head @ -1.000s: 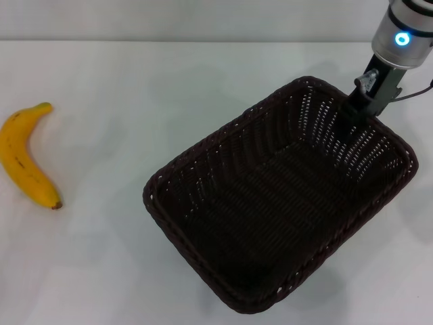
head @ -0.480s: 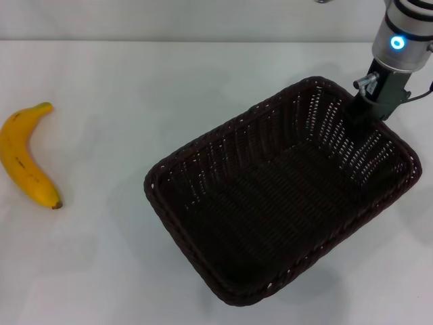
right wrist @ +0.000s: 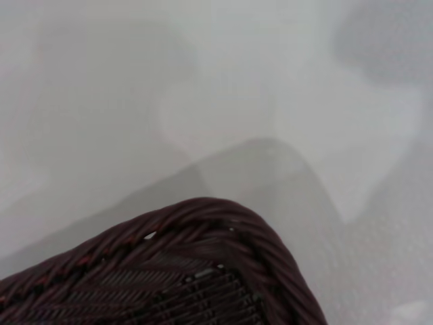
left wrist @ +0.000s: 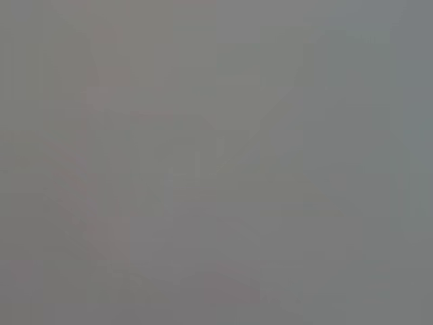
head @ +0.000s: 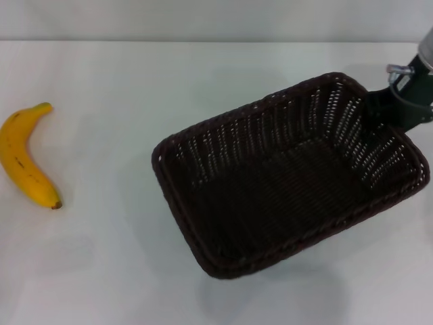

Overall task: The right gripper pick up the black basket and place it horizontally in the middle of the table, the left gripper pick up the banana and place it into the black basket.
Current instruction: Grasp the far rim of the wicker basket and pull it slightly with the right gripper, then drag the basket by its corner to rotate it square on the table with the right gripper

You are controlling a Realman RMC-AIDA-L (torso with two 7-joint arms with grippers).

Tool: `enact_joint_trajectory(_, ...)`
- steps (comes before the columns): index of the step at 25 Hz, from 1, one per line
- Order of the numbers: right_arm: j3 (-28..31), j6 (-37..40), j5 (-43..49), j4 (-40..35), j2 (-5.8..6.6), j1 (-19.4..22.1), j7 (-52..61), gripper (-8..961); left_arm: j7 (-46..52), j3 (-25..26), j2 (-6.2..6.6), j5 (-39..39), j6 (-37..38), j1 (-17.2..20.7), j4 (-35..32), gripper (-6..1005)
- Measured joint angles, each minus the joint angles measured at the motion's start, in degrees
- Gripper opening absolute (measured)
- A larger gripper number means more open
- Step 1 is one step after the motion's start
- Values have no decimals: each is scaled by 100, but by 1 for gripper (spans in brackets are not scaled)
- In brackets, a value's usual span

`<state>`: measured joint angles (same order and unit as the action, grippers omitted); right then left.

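The black basket [head: 238, 145] is right of the table's middle, its long side running left to right with the right end a little farther back. A shadow under its near edge suggests it hangs above the table [head: 135, 74]. My right gripper [head: 383, 112] is shut on the rim at the basket's far right corner. That corner also shows in the right wrist view [right wrist: 203, 223] above the white surface. The banana [head: 24, 166] lies at the far left, stem end away from me. My left gripper is out of view; its wrist view is blank grey.
The white table stretches between the banana and the basket and behind the basket. The basket's right end nearly reaches the right edge of the head view.
My right gripper has moved right, carrying the basket's corner with it. The basket has turned towards level and shifted right. The banana has not moved.
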<state>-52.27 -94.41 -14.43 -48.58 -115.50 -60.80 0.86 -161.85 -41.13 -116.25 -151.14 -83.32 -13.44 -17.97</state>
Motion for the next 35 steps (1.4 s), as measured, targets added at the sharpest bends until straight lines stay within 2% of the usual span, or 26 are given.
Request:
enact_joint_trajectory(4,-463,-173,-348,-469,-28,379,658,202,2,102,46,12,186,-79,-8,863)
enact_joint_trajectory(14,-1810,-696,-1112,-2158,-27,1179,2306,183,5,85,303,444,503,-463,-2,863)
enact_joint_trajectory(25,-2764,-615,-1347,-2537,-6,1555,3075,140,29,73,451,690,742,-715,29,864)
enact_joint_trajectory(35,-2755,-469,-1557,-2542,2,1646,2687,154,33,63,462,712,747,-741,18,864)
